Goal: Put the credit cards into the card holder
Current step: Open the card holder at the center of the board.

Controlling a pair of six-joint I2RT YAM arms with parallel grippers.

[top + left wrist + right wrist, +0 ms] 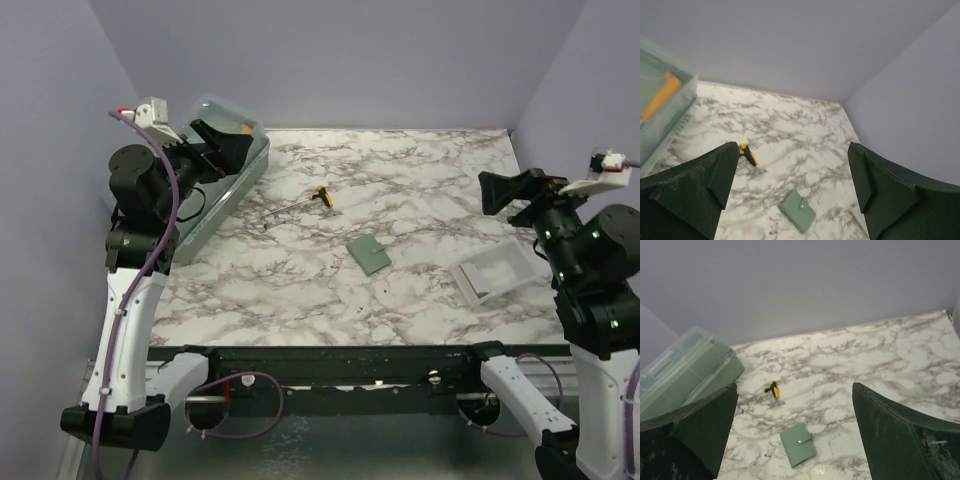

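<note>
Sage-green folding card holder (369, 255) lies closed on the marbled bench (420, 170), long axis eleven-to-five, eight o'clock from the nearer right fingers (503, 190), spread and empty; left fingers (222, 140) spread too.

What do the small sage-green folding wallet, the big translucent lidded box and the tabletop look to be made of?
Sage-green wallet: probably faux leather or soft plastic, matte; even colour, small snap on the flap.
Translucent lidded box: plastic, slightly cloudy; an orange item shows through.
Tabletop: white with grey marble veining, smooth; real stone or printed laminate, cannot tell.
</note>
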